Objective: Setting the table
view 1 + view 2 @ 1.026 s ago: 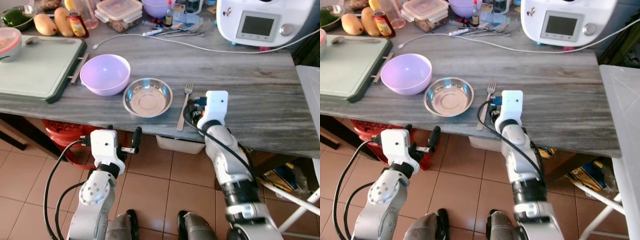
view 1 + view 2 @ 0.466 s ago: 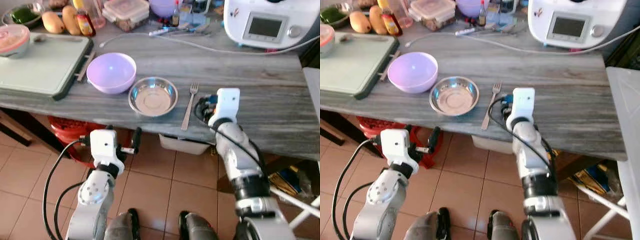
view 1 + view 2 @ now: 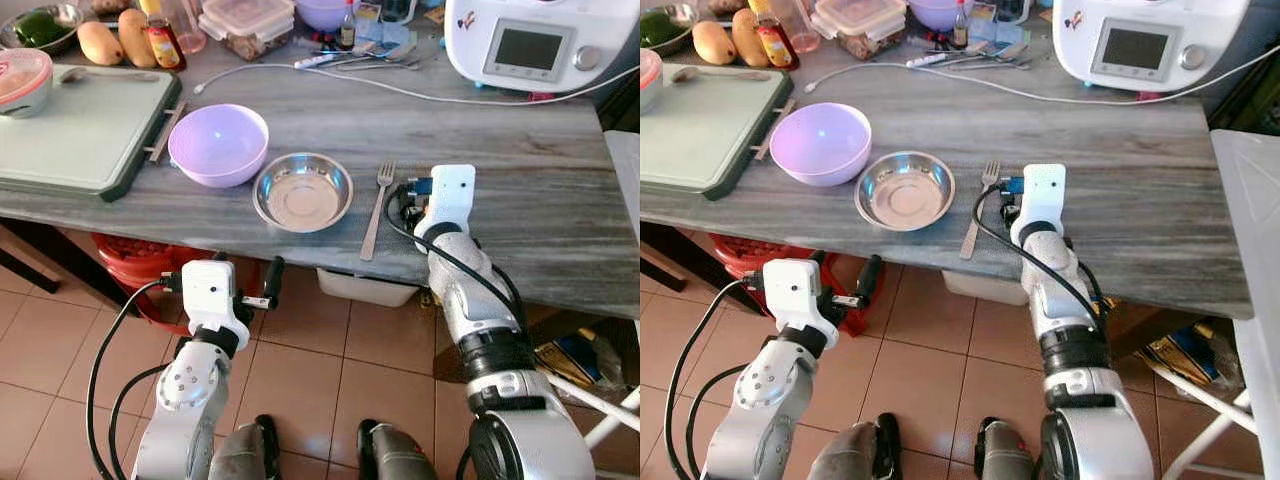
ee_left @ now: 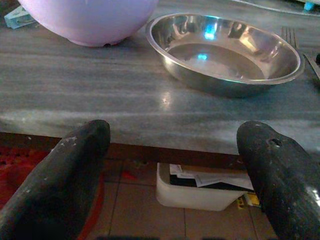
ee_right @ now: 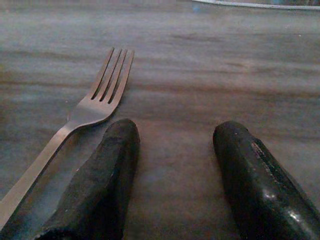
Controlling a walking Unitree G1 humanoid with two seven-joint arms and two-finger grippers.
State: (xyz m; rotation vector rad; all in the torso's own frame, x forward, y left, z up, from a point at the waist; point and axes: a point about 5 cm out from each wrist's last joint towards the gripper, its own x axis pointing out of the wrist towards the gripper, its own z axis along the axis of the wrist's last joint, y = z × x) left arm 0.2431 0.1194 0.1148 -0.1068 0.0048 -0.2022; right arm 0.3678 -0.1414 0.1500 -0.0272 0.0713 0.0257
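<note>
A steel fork [image 3: 376, 210] lies on the grey wooden table [image 3: 520, 160], just right of a shallow steel bowl [image 3: 303, 191]. A lilac bowl [image 3: 218, 145] stands left of that. My right gripper [image 5: 175, 135] is open and low over the tabletop beside the fork [image 5: 102, 97], its fingers [image 5: 107, 175] holding nothing. My left gripper [image 4: 175, 135] is open just in front of the table's front edge, facing the steel bowl [image 4: 225, 50] and the lilac bowl [image 4: 90, 20].
A green cutting board [image 3: 80, 125] with a covered bowl [image 3: 20, 82] lies at the left. A white kitchen machine [image 3: 540, 45] and its cable [image 3: 400, 90] are at the back, among bottles, mangoes and containers. A red bin [image 3: 140, 270] and a white box [image 3: 365, 288] sit under the table.
The head view shifted slightly. My right gripper edged slightly farther over the table beside the fork. The fork, the bowls and the left gripper kept their places.
</note>
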